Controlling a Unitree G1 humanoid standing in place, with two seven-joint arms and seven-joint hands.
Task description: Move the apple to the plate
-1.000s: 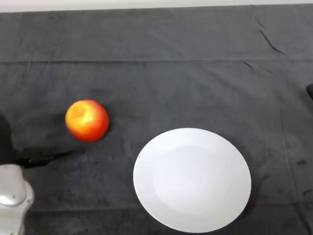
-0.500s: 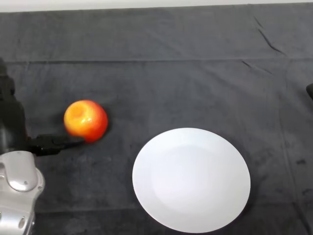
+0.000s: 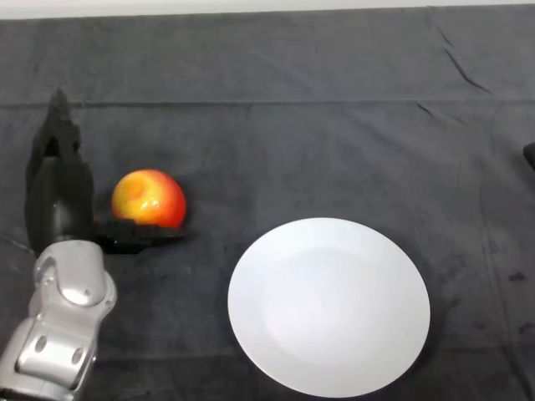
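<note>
A red and orange apple rests on the dark cloth at the left of the head view. My left hand stands just to the apple's left, open. Its fingers point straight away from me along the apple's left side. The thumb lies stretched out along the apple's near side, touching or almost touching it. A round white plate with nothing on it sits to the lower right, about a hand's width from the apple.
The silver-grey forearm enters from the lower left corner. The cloth's far edge runs along the top. A small dark object shows at the right edge.
My arm has moved up and to the right into view. The hand now stands around the apple's left and near sides. The apple and the plate have stayed where they were.
</note>
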